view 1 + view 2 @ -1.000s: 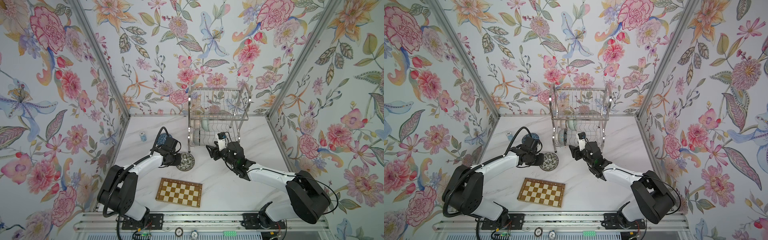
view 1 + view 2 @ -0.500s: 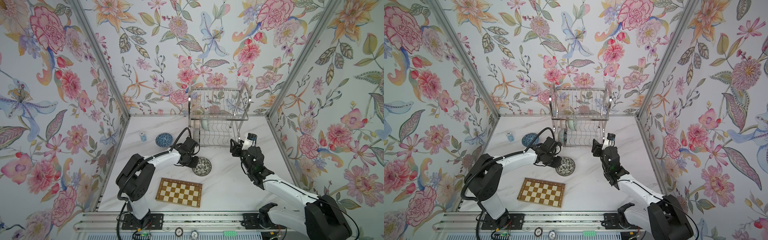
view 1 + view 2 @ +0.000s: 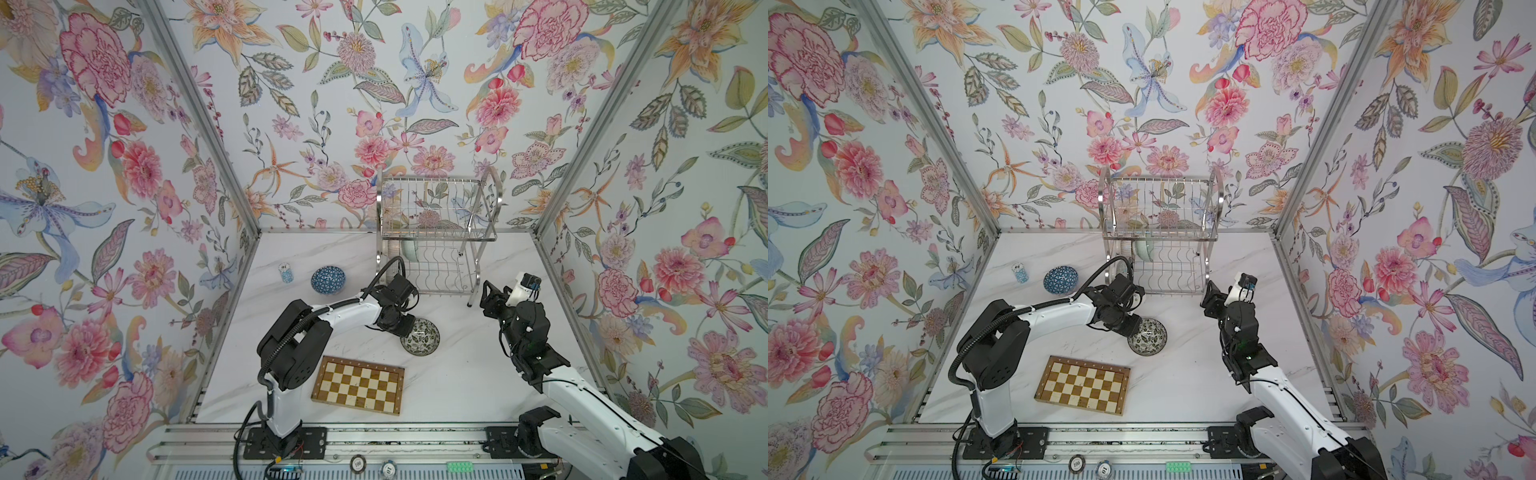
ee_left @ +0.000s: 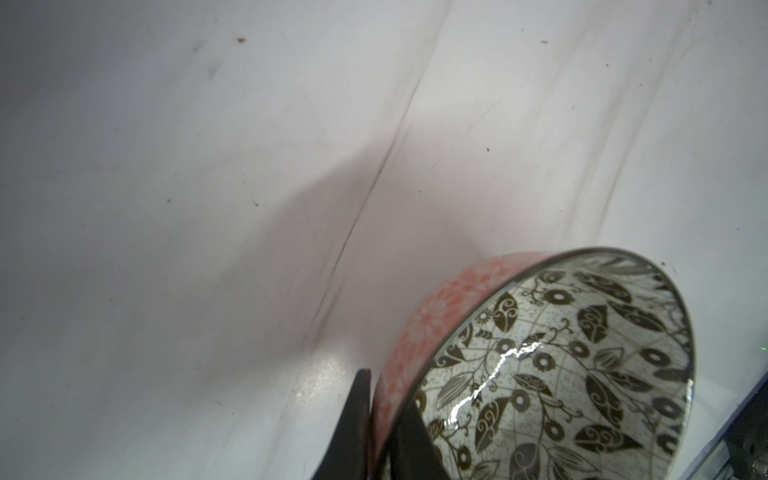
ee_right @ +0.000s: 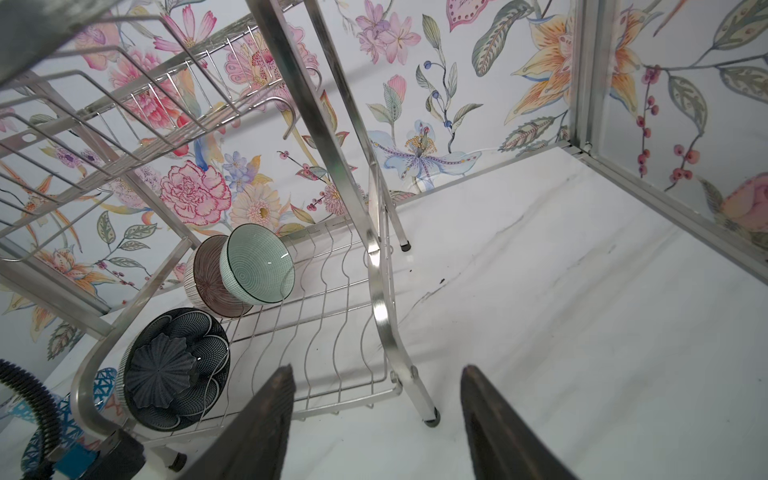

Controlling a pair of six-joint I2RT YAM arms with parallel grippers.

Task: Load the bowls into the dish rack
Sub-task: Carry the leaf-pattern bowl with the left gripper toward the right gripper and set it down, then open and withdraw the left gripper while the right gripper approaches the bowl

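Note:
The black-and-white floral bowl [image 3: 420, 336] [image 3: 1147, 336] rests on the marble in front of the dish rack [image 3: 436, 232] [image 3: 1158, 232]. My left gripper [image 3: 405, 326] [image 4: 384, 386] is shut on its rim, one finger on the red outside and one inside the bowl [image 4: 561, 374]. On the rack's [image 5: 324, 291] lower tier stand a pale green bowl [image 5: 257, 262], a pink radial-lined bowl [image 5: 205, 278] and a dark navy bowl [image 5: 174, 370]. A blue lattice bowl [image 3: 328, 279] sits on the table left of the rack. My right gripper [image 3: 492, 297] [image 5: 377, 368] is open and empty by the rack's right front leg.
A checkered wooden board [image 3: 358, 384] lies near the front edge, in front and to the left of the floral bowl. A small blue-and-white can [image 3: 285, 273] stands left of the blue lattice bowl. Floral walls close in the table on three sides.
My left gripper has carried the floral bowl to the right, to in front of the rack. My right gripper has drawn back from the lower tier to the right, empty.

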